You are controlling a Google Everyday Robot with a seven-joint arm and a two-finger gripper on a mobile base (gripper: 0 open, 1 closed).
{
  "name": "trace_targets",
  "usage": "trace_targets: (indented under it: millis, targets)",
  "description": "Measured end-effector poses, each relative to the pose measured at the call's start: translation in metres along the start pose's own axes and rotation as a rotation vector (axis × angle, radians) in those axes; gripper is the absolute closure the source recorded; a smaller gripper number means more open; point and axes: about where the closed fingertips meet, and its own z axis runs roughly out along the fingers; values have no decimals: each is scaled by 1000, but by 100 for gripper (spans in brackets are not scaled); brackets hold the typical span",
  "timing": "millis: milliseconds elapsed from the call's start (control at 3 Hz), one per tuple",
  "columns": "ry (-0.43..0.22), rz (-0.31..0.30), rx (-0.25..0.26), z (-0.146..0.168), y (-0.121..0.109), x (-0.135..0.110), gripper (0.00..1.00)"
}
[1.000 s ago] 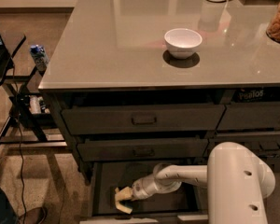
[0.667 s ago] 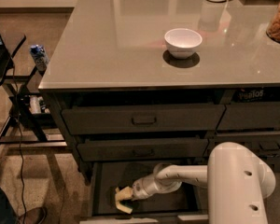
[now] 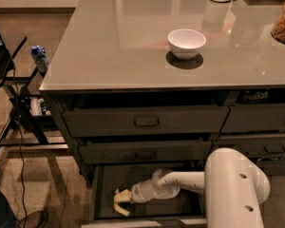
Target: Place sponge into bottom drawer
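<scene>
Sponge (image 3: 119, 196): in the gripper's yellow fingers low in the bottom drawer (image 3: 113, 176), left part of its floor, below the worktop's front edge and nearer the front-left corner. The yellow patch is the gripper's own fingers, not the sponge.

Gripper (image 3: 121, 202) is inside the open drawer, pointing toward the left wall. Arm (image 3: 180, 179) reaches in from the right, under the two shut handled drawers. The gripper is still clamped on the sponge.

Step in hand: the placing itself. Sponge is already inside the drawer space, at or near the floor.

Next move calls for: release, then a straight pull-back out of the drawer without dragging the sponge or catching the drawer above.

White bowl (image 3: 186, 42) sits on the worktop (image 3: 109, 46), mid-depth, right of centre. It is not involved.
</scene>
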Motion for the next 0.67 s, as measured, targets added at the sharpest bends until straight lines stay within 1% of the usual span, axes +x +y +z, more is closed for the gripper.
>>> trace_targets:
  millis: [333, 667]
  targets:
    - [-19, 6, 14, 14, -6, -12, 100]
    - [-24, 15, 24, 26, -12, -19, 100]
